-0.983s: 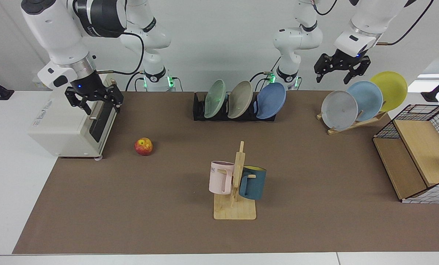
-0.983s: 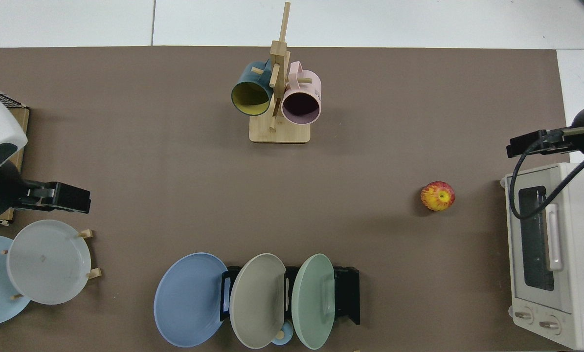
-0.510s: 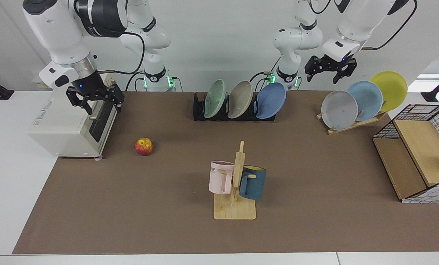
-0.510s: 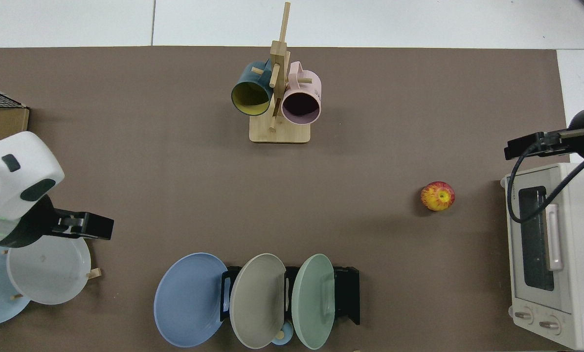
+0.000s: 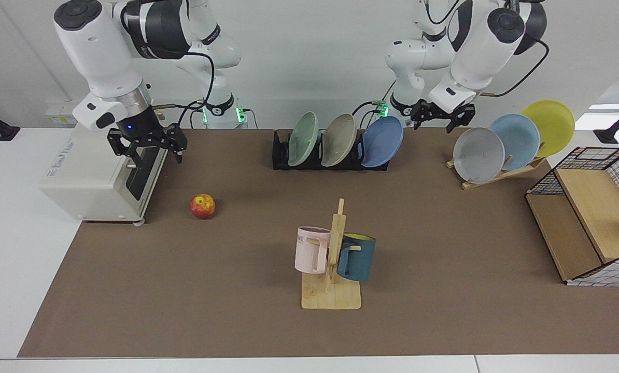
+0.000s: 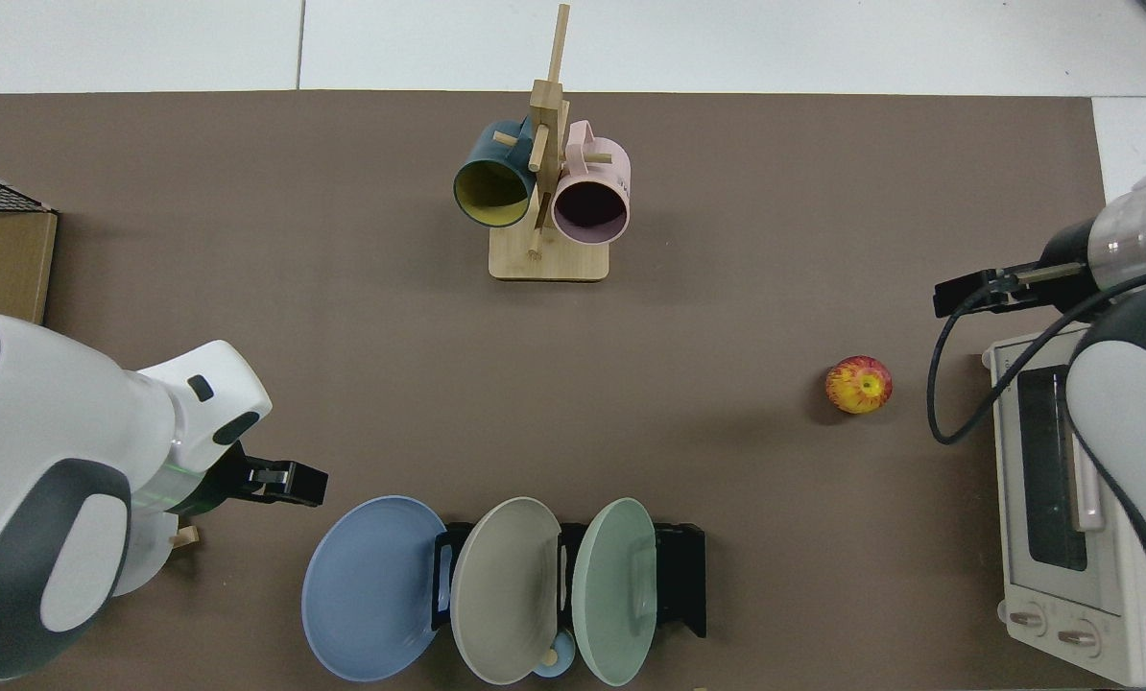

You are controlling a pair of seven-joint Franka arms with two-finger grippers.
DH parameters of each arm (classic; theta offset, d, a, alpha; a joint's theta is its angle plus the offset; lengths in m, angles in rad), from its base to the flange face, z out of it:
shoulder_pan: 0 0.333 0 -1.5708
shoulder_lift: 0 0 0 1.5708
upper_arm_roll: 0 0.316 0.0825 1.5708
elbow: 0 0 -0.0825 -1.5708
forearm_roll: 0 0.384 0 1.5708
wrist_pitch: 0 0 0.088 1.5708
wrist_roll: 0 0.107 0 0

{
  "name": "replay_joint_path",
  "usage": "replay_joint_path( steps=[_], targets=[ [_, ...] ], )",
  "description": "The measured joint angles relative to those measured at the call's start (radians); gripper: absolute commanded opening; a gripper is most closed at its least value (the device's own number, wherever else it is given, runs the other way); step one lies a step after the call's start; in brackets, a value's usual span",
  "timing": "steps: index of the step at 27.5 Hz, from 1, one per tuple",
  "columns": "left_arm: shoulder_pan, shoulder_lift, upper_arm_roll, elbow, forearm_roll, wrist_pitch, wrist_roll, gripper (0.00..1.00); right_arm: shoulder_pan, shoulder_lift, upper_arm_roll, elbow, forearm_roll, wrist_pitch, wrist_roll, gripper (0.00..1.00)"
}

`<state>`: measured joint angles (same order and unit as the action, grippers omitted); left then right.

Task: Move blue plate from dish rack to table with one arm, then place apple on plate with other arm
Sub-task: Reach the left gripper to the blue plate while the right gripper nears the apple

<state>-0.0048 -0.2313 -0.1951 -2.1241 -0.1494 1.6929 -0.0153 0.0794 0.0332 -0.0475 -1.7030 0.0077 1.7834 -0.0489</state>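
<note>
The blue plate (image 5: 382, 141) (image 6: 371, 587) stands on edge in the end slot of the black dish rack (image 5: 281, 155) (image 6: 680, 576), beside a beige and a green plate. My left gripper (image 5: 437, 122) (image 6: 290, 483) hangs open in the air just beyond the blue plate's outer rim, not touching it. The apple (image 5: 202, 206) (image 6: 858, 384), red with yellow patches, lies on the brown mat of the table (image 5: 444, 248). My right gripper (image 5: 147, 153) (image 6: 966, 293) hovers open at the toaster oven's front corner, above and behind the apple.
A white toaster oven (image 5: 97, 176) stands beside the apple. A wooden mug tree (image 5: 333, 259) holds a pink and a teal mug mid-mat. A slanted wooden rack (image 5: 501, 150) carries grey, pale blue and yellow plates. A wire-and-wood shelf (image 5: 589, 217) sits at the mat's end.
My left gripper has swung down from above the wooden plate rack to just beside the blue plate. My right gripper has shifted slightly off the oven toward the mat.
</note>
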Motion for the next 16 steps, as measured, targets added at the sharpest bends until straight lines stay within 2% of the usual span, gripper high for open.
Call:
replay_joint_path(
  steps=[16],
  targets=[
    [-0.002,-0.061,-0.083,-0.234,-0.064,0.066,0.001,1.00,0.023,0.003,0.003,-0.206,0.000,0.152,0.052,1.00]
  ],
)
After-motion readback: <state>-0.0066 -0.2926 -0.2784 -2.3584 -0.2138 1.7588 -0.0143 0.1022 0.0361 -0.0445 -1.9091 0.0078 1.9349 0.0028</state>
